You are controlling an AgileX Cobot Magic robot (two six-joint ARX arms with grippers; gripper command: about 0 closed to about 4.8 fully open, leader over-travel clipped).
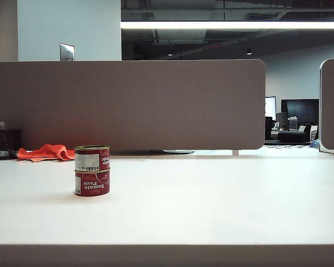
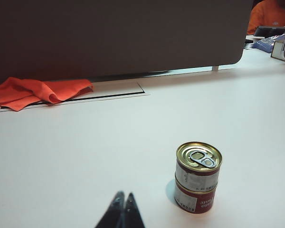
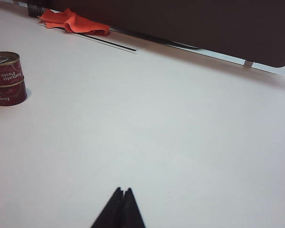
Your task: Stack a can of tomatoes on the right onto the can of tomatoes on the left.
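Jaws pressed together and empty on both arms, cans stacked.
Left gripper (image 2: 124,202) sits near the upper can (image 2: 198,165) resting on the lower can (image 2: 194,199); right gripper (image 3: 123,197) hangs well apart over bare counter (image 3: 180,118). Best kept clear, avoiding any nudge.

White worktop (image 1: 222,194), smooth and matte, running back to a grey partition (image 1: 156,105) along its far edge. On its left half, 2 red tomato-paste cans in 1 upright stack: lower can (image 1: 92,183) directly on the surface, upper can (image 1: 92,158) squarely on top, gold pull-tab lid up. Further back on the left, against the partition, a crumpled orange cloth (image 1: 46,152) lying flat, just beside a dark mesh cup (image 1: 6,144) at the far-left edge. Narrow dark slot (image 2: 109,95) in the surface near the cloth.
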